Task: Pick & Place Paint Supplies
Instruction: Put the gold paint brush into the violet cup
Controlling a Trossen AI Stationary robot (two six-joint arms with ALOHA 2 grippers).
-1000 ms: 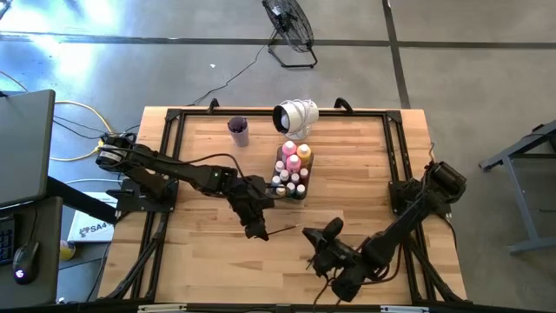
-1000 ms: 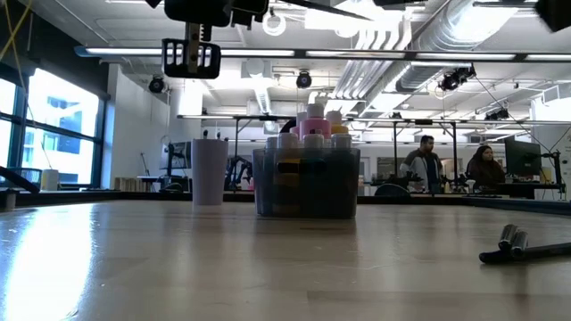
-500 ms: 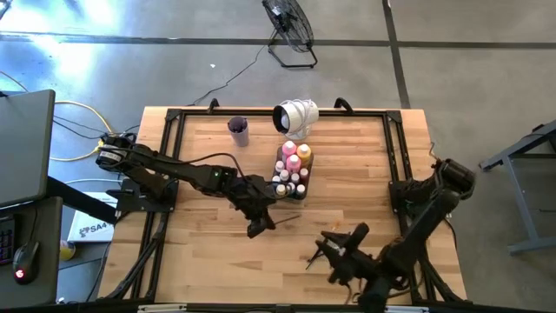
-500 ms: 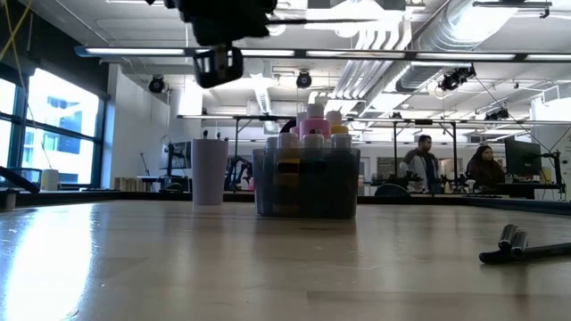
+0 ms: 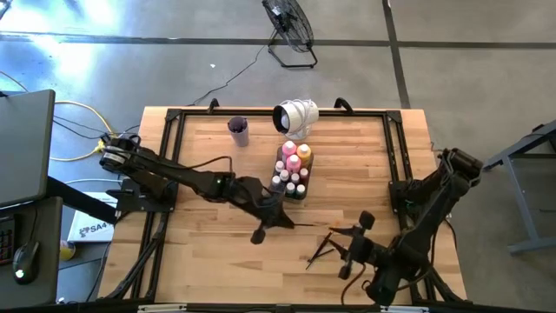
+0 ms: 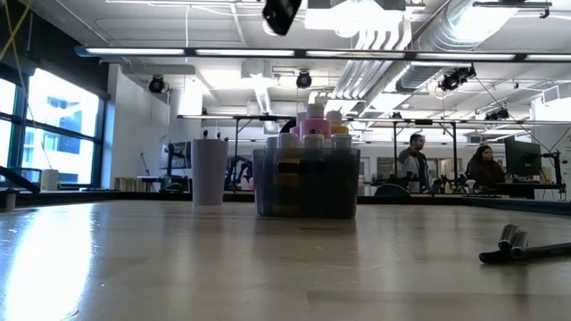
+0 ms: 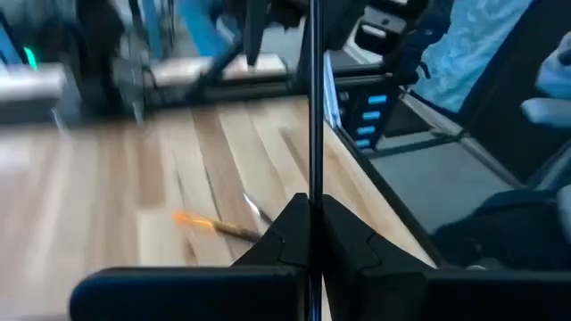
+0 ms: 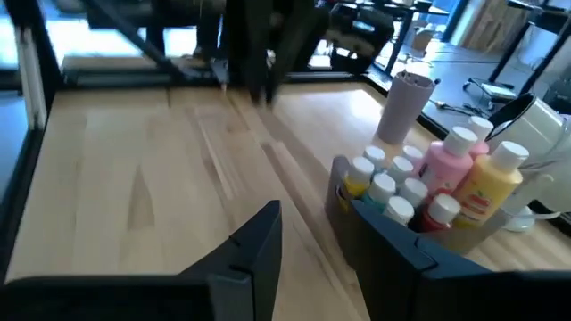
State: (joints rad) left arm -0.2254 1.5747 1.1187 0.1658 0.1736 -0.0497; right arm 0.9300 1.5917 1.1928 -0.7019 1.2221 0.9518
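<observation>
One paintbrush [image 5: 306, 224] rides clamped in the left gripper [image 5: 280, 220] at centre frame; the right gripper [image 5: 356, 235] gapes empty, brushes [image 5: 318, 254] still lie lower right, bottles [image 5: 292, 172] trayed.

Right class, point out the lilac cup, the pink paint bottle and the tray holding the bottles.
lilac cup [image 5: 238, 131], high view, its side.
pink paint bottle [image 8: 445, 166], right wrist view, its body.
tray [image 6: 306, 185], low view, front wall.

Open-plan lab: exposed ceiling ducts [image 6: 446, 36], workstations.

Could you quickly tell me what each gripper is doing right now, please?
Left gripper: closed on a thin paintbrush, above the table.
Right gripper: open, holding nothing, near the table's front.
</observation>
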